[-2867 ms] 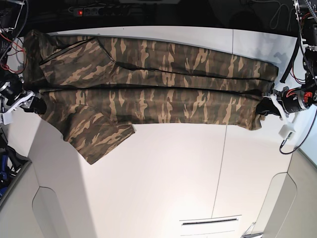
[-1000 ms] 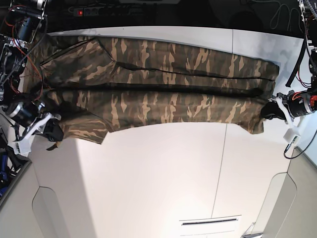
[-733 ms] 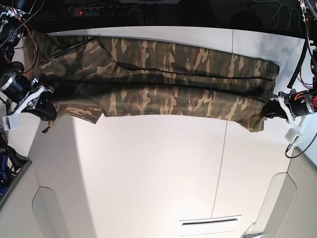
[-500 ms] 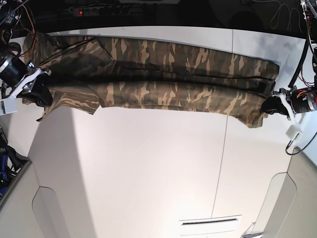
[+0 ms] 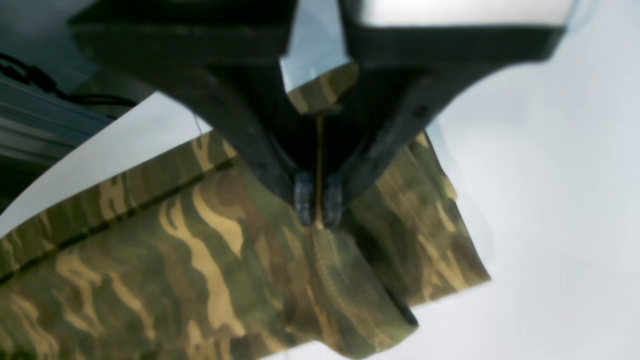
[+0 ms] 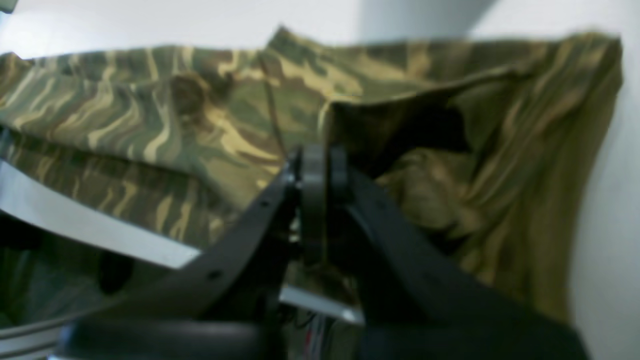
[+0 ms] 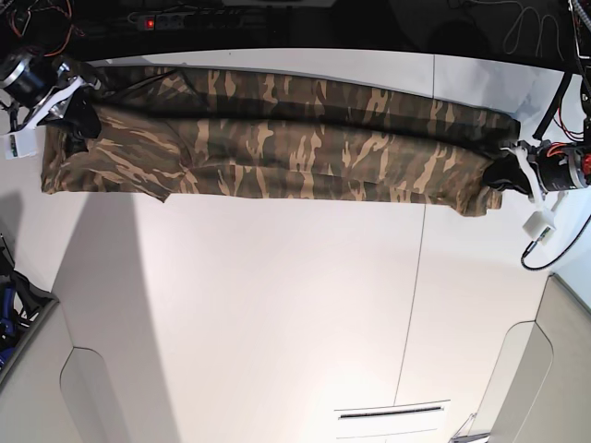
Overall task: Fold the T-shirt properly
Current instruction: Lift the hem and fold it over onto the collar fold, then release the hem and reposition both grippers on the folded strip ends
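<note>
Left claw (image 5: 318, 205) and right claw (image 6: 314, 170) each pinch the T-shirt (image 7: 277, 138) shut; we should lower both ends level onto the bench (image 7: 277, 305), keeping the fold taut.

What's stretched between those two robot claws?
Only the camouflage T-shirt, spanning from the right gripper to the left gripper; nothing else lies there, as the base view shows.

White surface (image 7: 277, 305) with a thin seam (image 7: 413, 305); black cables (image 7: 189, 18) beyond its far edge.
</note>
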Action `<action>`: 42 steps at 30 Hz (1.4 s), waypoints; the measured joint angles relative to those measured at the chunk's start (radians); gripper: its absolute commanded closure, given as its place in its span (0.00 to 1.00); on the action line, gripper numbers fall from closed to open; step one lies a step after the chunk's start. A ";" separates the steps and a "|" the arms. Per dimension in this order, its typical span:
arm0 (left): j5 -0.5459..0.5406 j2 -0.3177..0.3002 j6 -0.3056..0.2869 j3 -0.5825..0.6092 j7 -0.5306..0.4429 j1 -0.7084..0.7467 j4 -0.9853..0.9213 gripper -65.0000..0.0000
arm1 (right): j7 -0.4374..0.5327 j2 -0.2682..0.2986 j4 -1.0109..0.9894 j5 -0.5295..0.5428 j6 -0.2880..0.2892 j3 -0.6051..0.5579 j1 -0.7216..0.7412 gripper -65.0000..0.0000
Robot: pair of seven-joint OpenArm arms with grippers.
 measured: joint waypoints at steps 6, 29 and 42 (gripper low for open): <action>0.050 0.005 0.000 0.000 0.000 0.000 0.000 0.86 | 0.035 -0.002 -0.057 -0.057 0.000 0.000 -0.005 0.72; 0.072 0.099 0.009 -0.216 -0.034 0.084 0.000 0.39 | -0.011 0.010 -0.013 0.119 0.000 0.316 0.087 1.00; 0.239 0.162 0.011 -0.217 -0.189 0.097 0.000 0.39 | 0.099 -0.029 -0.111 -0.078 0.001 -0.026 0.092 1.00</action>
